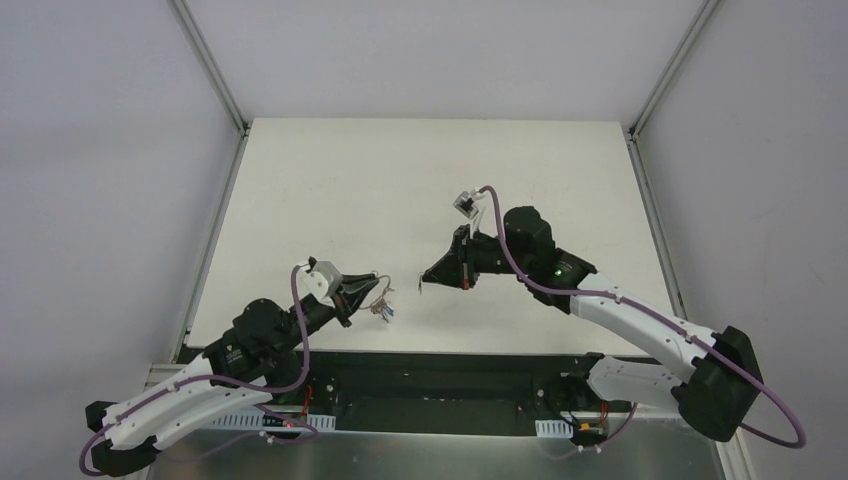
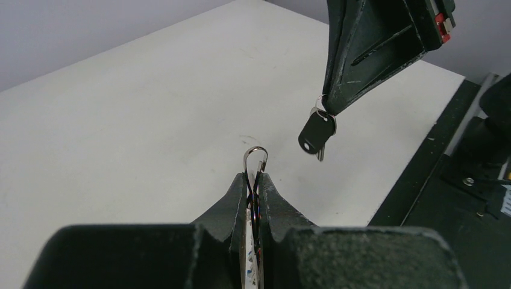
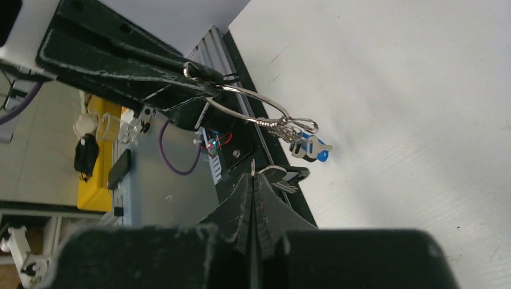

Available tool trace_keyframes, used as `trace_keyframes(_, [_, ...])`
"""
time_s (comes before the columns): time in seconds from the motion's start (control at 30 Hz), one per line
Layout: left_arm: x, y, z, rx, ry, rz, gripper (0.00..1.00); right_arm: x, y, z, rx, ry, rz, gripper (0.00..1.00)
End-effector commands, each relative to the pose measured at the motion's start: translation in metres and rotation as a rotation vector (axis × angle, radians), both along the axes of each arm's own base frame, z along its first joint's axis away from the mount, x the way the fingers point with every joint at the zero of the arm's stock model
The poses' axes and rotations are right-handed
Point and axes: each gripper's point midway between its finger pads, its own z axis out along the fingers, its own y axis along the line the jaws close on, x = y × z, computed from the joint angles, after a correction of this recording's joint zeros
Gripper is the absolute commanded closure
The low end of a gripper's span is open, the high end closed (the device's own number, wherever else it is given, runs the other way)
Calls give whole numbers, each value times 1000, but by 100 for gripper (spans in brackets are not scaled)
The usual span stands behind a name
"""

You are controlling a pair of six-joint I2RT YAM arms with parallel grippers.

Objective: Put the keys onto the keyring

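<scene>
Over the bench's [image 1: 400, 180] near edge, left tool [image 1: 372, 285] clamps the keyring [image 2: 256, 149], right tool [image 1: 427, 280] a dark-headed key [image 2: 317, 133] (tiny hole): align carefully first.

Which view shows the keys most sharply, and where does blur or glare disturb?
Top external: even light, soft shadows, but the keyring and blue key are tiny. Left wrist: left fingers soft, the black-headed key sharp. Right wrist: sharpest on the blue key; the keyring wire glints, right fingers blurred.

Bright, even light; blurred foregrounds.
</scene>
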Motion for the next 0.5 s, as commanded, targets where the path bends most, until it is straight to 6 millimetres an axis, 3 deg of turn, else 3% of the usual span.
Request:
trace_keyframes(0.0, [-21, -22, 28, -68, -105, -172, 100, -24, -2, 32, 45, -117, 130, 100])
trace_keyframes(0.47, [-27, -31, 43, -119, -190, -226, 100, -47, 28, 74, 367, 172, 162, 100])
